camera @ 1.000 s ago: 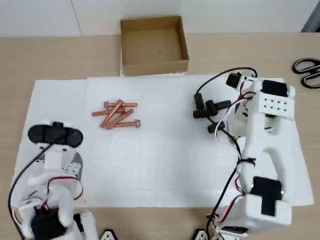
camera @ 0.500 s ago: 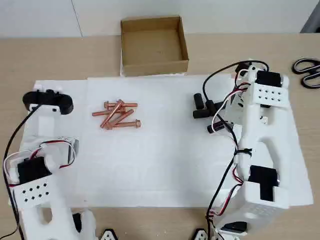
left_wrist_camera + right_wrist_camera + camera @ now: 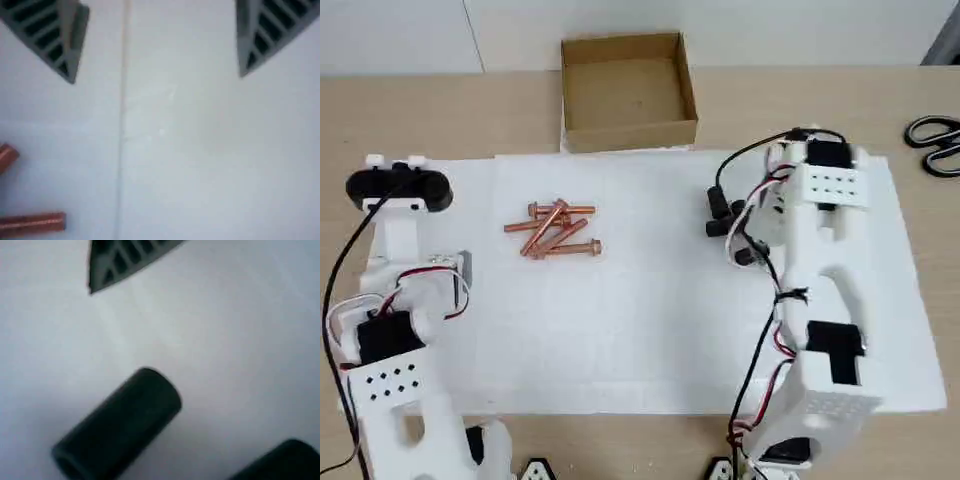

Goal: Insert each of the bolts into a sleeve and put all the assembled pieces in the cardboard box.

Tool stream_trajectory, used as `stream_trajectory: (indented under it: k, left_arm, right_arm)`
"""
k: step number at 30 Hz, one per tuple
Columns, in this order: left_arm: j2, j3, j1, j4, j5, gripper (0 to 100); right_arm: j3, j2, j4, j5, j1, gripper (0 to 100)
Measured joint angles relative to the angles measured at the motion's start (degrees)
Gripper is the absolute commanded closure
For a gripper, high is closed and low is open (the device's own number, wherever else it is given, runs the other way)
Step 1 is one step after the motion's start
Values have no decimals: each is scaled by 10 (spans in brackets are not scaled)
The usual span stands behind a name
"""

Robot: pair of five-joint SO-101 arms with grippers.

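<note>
Copper bolts [image 3: 552, 232] piled on white sheet [image 3: 650, 320] | left hand [image 3: 156, 77] spread | right hand [image 3: 765, 215] beside black sleeves [image 3: 723, 215], grip unclear

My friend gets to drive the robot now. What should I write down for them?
Left end effector: open, holding nothing, over the white sheet near the bolts.
Right end effector: low over the black sleeves.
Bolts lie in a loose pile and the sleeves lie loose, both on the sheet.
Done: nothing yet. No bolt is in a sleeve, and no piece is in the cardboard box.
Left: sleeve every bolt, then box them all.
</note>
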Motion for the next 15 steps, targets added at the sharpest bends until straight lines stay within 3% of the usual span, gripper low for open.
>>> stream_trajectory:
  k: [4, 15]
  left_arm:
    - [0, 27, 30, -29, 6, 800]
    - [0, 71, 49, -101, 6, 800]
  right_arm:
    - [-1, 11, -16, -67, -43, 824]
    - [-3, 64, -113, -109, -46, 827]
